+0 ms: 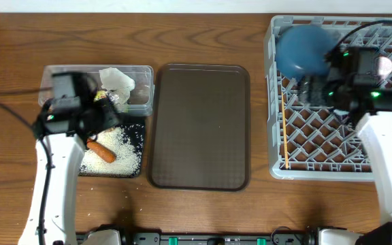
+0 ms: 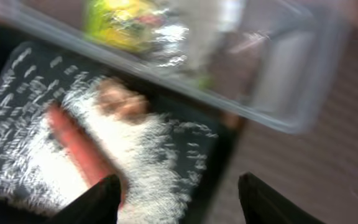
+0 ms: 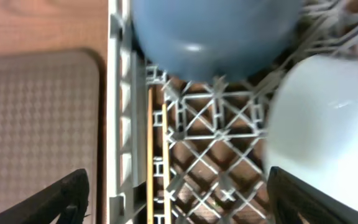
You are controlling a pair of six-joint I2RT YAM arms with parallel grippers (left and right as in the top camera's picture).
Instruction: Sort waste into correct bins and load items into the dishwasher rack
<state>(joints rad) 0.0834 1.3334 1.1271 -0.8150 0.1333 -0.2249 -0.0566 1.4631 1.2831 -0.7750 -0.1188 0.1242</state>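
Note:
The black tray (image 1: 136, 133) holds white rice (image 1: 118, 151), an orange carrot (image 1: 103, 151) and, in the left wrist view, a brown lumpy piece (image 2: 122, 102). The clear tub (image 1: 141, 87) behind it holds a crumpled white napkin (image 1: 116, 80) and a yellow-green wrapper (image 2: 122, 22). My left gripper (image 2: 178, 199) is open and empty, over the tray's back edge. The grey rack (image 1: 275, 109) holds the dark-blue bowl (image 1: 303, 50), chopsticks (image 1: 285, 129) along its left wall, and a light-blue cup (image 3: 319, 124). My right gripper (image 3: 179, 196) is open and empty above the rack's left side.
The large dark brown serving tray (image 1: 199, 126) lies bare between the bins and the rack. A pale-pink cup (image 1: 385, 65) shows partly behind my right arm in the rack. Wooden tabletop surrounds everything.

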